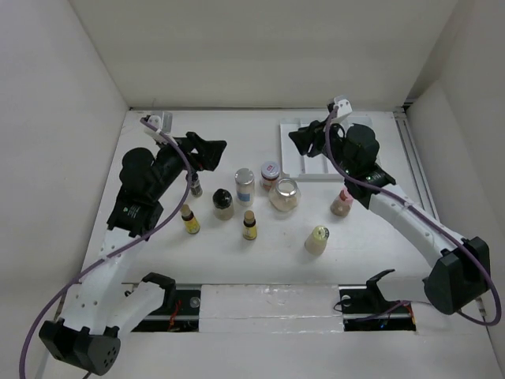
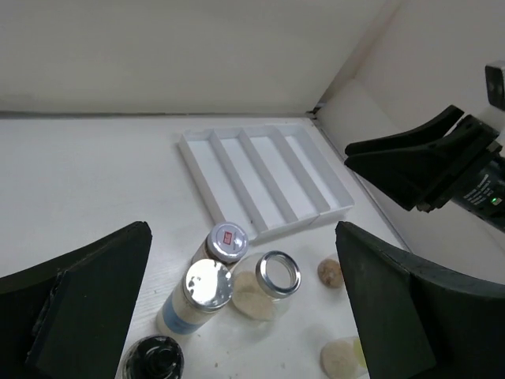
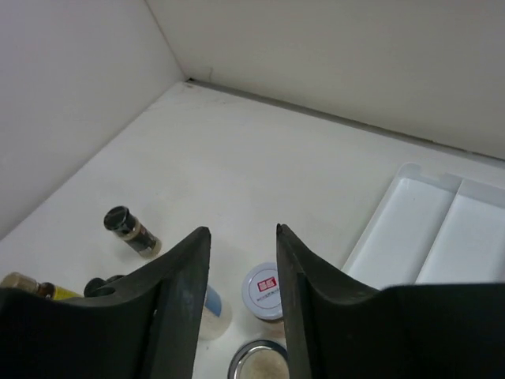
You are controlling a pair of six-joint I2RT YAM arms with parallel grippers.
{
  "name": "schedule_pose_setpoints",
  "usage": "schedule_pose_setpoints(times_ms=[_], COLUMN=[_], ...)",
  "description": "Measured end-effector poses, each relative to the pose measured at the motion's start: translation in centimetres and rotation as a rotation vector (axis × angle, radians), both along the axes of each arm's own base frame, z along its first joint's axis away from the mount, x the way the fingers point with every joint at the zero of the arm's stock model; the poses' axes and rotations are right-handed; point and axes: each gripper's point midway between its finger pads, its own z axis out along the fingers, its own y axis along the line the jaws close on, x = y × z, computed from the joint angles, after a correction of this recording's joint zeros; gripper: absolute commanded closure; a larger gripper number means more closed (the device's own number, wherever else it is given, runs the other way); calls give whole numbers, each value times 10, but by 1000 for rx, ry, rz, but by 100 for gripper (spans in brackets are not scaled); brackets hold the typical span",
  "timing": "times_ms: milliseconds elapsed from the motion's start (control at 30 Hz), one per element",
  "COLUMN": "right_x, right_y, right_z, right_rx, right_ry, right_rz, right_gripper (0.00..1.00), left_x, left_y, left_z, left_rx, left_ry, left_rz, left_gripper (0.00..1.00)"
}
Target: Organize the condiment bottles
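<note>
Several small condiment bottles stand mid-table. They include a silver-capped bottle (image 1: pixel 245 186), a red-white-capped jar (image 1: pixel 270 174), a clear silver-rimmed glass jar (image 1: pixel 285 194), a black-capped jar (image 1: pixel 223 204) and a small dark-capped bottle (image 1: pixel 196 186). There are also two yellow-labelled bottles (image 1: pixel 190 219) (image 1: pixel 250 226), a pink-capped bottle (image 1: pixel 342 203) and a pale yellow bottle (image 1: pixel 317 240). My left gripper (image 1: pixel 209 150) is open and empty, raised behind the dark-capped bottle. In its wrist view (image 2: pixel 243 237) it looks over the jars. My right gripper (image 1: pixel 298 140) is partly open and empty, above the tray's left edge; its wrist view (image 3: pixel 243 230) shows the red-white cap (image 3: pixel 263 290) below.
A white ridged tray (image 1: pixel 316 154) with several slots lies at the back right and holds nothing; it also shows in the left wrist view (image 2: pixel 260 178). White walls close in the table on the left, back and right. A rail runs along the right wall.
</note>
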Motion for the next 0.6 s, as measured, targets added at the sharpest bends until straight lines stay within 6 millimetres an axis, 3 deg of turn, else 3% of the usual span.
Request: schedule_pose_setpoints(times_ms=[33,100,133,267,300,367,400,467,500,567,600], right_x=[2,5,5,5,4,3,1,0,-2,-8,-12], right_y=[2,4,4,6,7,12,16,26,31,43,49], right_z=[-4,-6,-6,-1,2,6,7,7,6,0,-6], right_rx=[-8,-14,-19,-20,-18,-17,-21,-38,-46,-68,-81], right_ry=[15,21,19,15,10,3,3,6,8,18,27], right_rz=[5,6,7,3,1,4,10,22,28,47,61], right_gripper=[61,82,99,100,100,100,100,100,100,92,64], left_x=[4,7,7,1,0,-2,-2,-5,-5,-6,-6], left_y=[-1,-3,-4,-2,-1,1,1,3,4,5,6], left_z=[-6,-14,-15,-15,-15,-11,-10,-8,-6,-4,-2], left_rx=[9,22,25,25,25,20,16,18,17,18,19], left_ry=[18,40,40,16,12,-3,-7,-28,-32,-46,-52], left_rz=[-2,-8,-10,-11,-10,-4,-2,3,6,15,18], left_gripper=[0,0,0,0,4,36,63,80,81,53,40])
